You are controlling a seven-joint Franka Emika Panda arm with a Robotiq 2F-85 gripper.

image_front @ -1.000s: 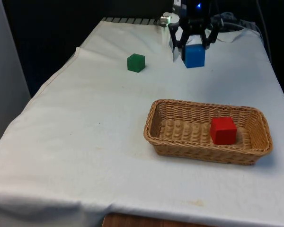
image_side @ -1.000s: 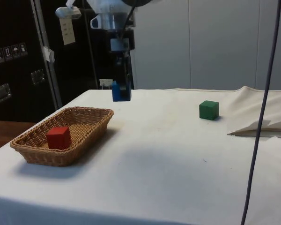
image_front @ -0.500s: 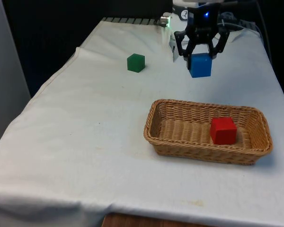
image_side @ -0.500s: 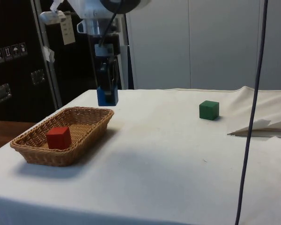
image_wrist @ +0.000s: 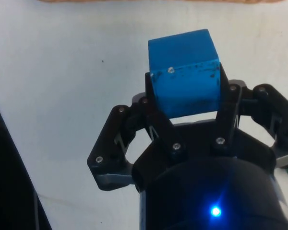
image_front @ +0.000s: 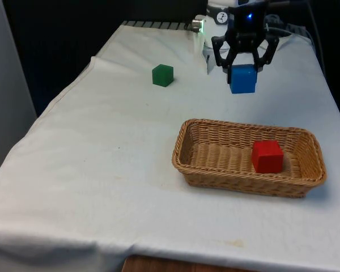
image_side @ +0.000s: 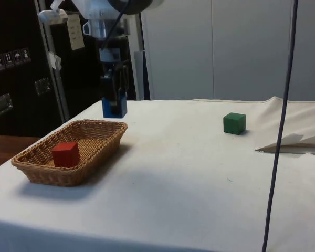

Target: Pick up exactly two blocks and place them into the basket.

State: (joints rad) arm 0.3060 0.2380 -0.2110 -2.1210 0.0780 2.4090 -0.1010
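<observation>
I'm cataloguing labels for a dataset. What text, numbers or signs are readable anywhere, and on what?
No text can be read.
Dark cabinet: small white pictogram stickers, too small to read.
White paper tag behind the arm: marks too blurred to read.
Blue block, red block, green block, basket: no markings.

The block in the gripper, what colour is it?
Blue. The block held in the gripper shows best in the front view.
</observation>
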